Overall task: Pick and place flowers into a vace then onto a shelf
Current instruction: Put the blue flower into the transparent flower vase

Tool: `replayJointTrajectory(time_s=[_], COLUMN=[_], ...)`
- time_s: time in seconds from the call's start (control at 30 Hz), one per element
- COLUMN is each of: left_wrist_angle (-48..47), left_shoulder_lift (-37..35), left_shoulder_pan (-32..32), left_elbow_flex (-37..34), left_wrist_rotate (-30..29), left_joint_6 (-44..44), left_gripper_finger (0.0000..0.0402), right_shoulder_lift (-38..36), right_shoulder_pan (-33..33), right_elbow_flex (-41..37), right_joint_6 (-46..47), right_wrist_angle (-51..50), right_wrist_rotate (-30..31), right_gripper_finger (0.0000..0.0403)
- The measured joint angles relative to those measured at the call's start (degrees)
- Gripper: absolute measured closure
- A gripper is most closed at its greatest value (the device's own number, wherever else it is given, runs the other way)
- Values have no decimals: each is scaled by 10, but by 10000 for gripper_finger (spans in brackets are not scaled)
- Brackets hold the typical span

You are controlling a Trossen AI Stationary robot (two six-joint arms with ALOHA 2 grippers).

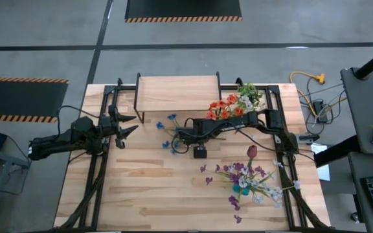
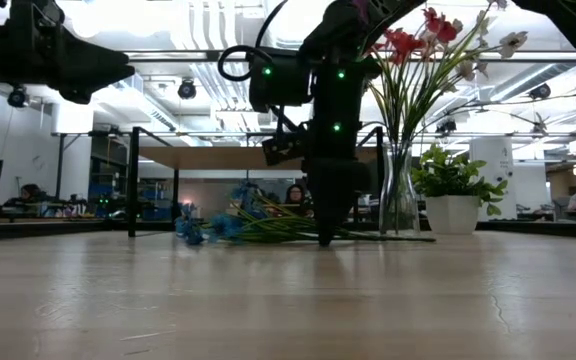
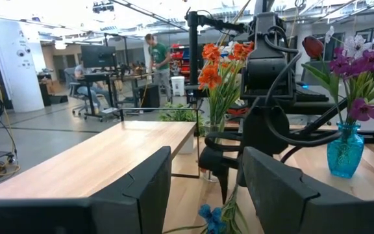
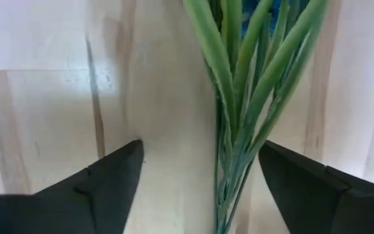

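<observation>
Tabletop [image 1: 147, 194]: light wood planks, carrying everything below.
Shelf [image 1: 177, 92]: low wood board on thin black legs, at the far middle edge of the tabletop; its top is bare.
Right arm [image 1: 264, 123]: reaches in from the right edge toward the centre, just in front of the shelf.
Left arm [image 1: 63, 139]: waits over the left side of the tabletop, held above the surface.
Right gripper [image 4: 200, 169]: points straight down with its tips at the tabletop, fingers [image 4: 102, 179] spread wide; green stems run between them, nearer one finger, and neither finger touches them.
Left gripper [image 1: 127, 125]: fingers [image 3: 145, 188] parted, holding nothing, aimed at the shelf and the right arm.
Blue flowers [image 1: 170, 133]: lying flat on the tabletop just in front of the shelf, blooms toward the left, stems under the right gripper.
Clear vase [image 2: 399, 195]: upright near the shelf's right end, holding orange flowers [image 1: 224, 107] and white ones.
Blue vase [image 3: 345, 151]: upright on the right near part of the tabletop, holding purple and white flowers [image 1: 248, 178] and one dark red bloom [image 1: 252, 151].
Potted plant [image 2: 452, 195]: in a white pot, beside the clear vase.
Outer purple blooms [image 1: 235, 204]: spread above the tabletop on stems from the blue vase.
</observation>
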Motion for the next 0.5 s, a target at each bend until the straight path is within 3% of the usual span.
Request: replayJointTrajectory(time_s=[0.5], left_wrist_angle=[0], left_shoulder_lift=[0], left_shoulder_pan=[0], left_elbow_flex=[0], left_wrist_rotate=[0], left_joint_6=[0], left_gripper_finger=[226], right_shoulder_lift=[0], right_shoulder_pan=[3], right_elbow_flex=[-3], right_joint_6=[26], right_wrist_angle=[-12], right_wrist_rotate=[19], right_gripper_finger=[282])
